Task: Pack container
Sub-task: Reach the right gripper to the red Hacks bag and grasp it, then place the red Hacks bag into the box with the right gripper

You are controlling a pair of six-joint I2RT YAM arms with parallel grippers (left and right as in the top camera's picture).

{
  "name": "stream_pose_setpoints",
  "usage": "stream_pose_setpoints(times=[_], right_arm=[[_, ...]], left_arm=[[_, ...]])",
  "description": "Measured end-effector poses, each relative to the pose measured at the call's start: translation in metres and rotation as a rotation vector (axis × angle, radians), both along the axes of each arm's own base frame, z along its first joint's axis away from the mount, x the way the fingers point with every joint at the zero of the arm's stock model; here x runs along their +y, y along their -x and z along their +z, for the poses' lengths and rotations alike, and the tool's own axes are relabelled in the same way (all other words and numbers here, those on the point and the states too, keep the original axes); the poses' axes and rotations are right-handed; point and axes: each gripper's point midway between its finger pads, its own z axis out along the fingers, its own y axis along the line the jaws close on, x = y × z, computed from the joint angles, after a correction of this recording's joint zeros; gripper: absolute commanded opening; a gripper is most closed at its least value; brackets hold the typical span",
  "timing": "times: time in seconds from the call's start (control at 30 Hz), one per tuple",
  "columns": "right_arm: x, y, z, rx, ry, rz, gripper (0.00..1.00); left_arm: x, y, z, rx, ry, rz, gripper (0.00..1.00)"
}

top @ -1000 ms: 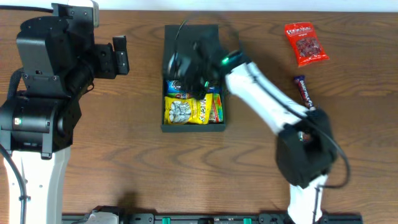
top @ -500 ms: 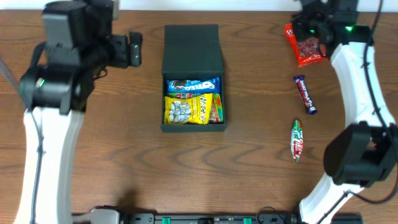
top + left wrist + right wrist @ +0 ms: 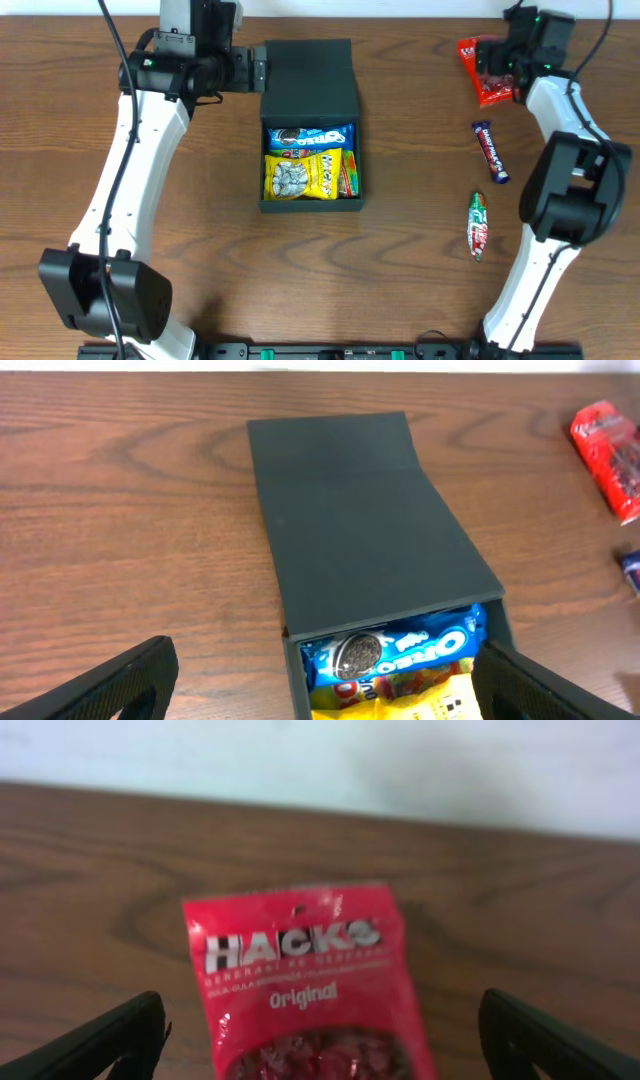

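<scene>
My left tool (image 3: 259, 71), fingers apart, hovers at the far left edge of the open dark green-black matte cardboard box (image 3: 310, 85), central on the counter (image 3: 200, 250). My right tool (image 3: 320, 1005), likewise spread, hangs over the red plastic Hacks packet (image 3: 305, 975) far right.

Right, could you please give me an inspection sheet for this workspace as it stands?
Surface: brown wood-grain table.
Job's things: container open, flap lid laid back; Oreo packet and yellow packet inside.
Loose items: red Hacks bag, dark candy bar and green-red packet lie right of the container.
End effectors: left end effector open at the lid's left edge; right end effector open over the Hacks bag.
Cables: black cable along each arm.
Surroundings: pale wall behind the table.
</scene>
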Motion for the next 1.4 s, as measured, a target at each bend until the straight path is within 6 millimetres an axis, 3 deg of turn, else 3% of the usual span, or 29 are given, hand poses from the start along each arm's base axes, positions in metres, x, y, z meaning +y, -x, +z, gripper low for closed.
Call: stream_pose_setpoints(times=[0.1,0.33,0.57,0.77,0.9,0.97,1.03,1.17,1.33,1.4], right_arm=[[-0.003,0.000,-0.023,0.028,0.003,-0.018,0.99],[-0.007,0.003,-0.054,0.074,0.011,-0.039,0.96],[-0.008,0.003,-0.057,0.076,0.002,-0.053,0.61],[-0.008,0.006,-0.059,0.099,-0.007,-0.062,0.53],[-0.008,0.007,-0.056,0.105,-0.016,-0.068,0.37],[-0.008,0.006,-0.046,0.102,-0.022,-0.074,0.20],[-0.008,0.008,-0.034,0.100,-0.027,-0.079,0.11],[-0.003,0.011,-0.005,0.084,-0.038,-0.062,0.09],[0.024,0.020,0.081,-0.008,-0.061,0.010,0.09],[0.051,0.029,0.126,-0.056,-0.074,0.079,0.08]], left_arm=[[0.000,-0.002,0.002,-0.007,0.011,0.012,0.95],[0.000,-0.005,0.005,-0.011,0.038,0.041,0.95],[-0.001,-0.008,0.007,-0.017,0.057,0.059,0.95],[-0.001,-0.008,0.007,-0.018,0.058,0.059,0.95],[-0.001,-0.008,0.007,-0.019,0.058,0.059,0.95],[-0.001,-0.008,0.007,-0.018,0.057,0.059,0.95],[-0.001,-0.008,0.007,-0.019,0.055,0.056,0.95],[-0.001,-0.007,0.007,-0.022,0.045,0.046,0.95],[-0.001,-0.007,0.008,-0.034,0.023,0.020,0.95],[0.000,-0.006,0.012,-0.048,0.013,0.008,0.95]])
